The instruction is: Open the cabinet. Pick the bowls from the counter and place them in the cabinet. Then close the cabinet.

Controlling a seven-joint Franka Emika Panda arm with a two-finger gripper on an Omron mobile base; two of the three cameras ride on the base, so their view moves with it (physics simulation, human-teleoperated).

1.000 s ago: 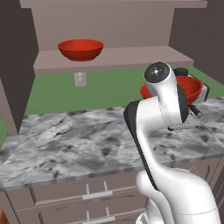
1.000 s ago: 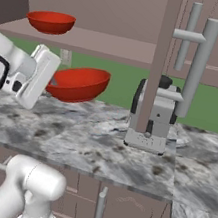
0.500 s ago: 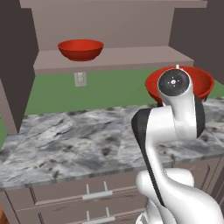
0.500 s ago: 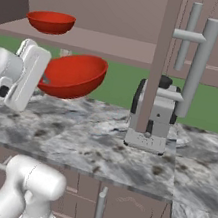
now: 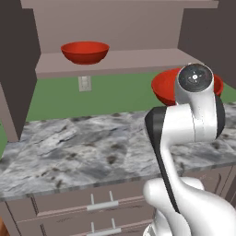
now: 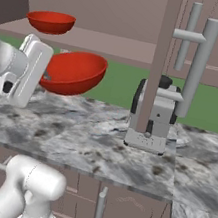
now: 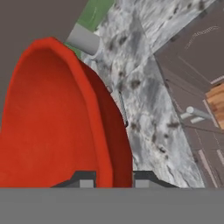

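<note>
We see the fingers (image 7: pixel 111 179) clamped on the rim of one red bowl (image 6: pixel 73 72), one tip inside, one outside. That bowl hangs tilted in the air above the marbled tabletop (image 6: pixel 99 145), left of the coffee machine (image 6: pixel 153 116). Second bowl (image 5: pixel 85 51) sits on the open cabinet's shelf (image 5: pixel 124 61).

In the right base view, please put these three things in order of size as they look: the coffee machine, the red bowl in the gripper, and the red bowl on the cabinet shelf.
1. Coffee machine, though only narrowly ahead of the next.
2. Held bowl, clamped by the gripper.
3. Shelf bowl.
The two bowls look identical in shape; the shelf bowl is farther from the camera, so its smaller look proves nothing.
</note>
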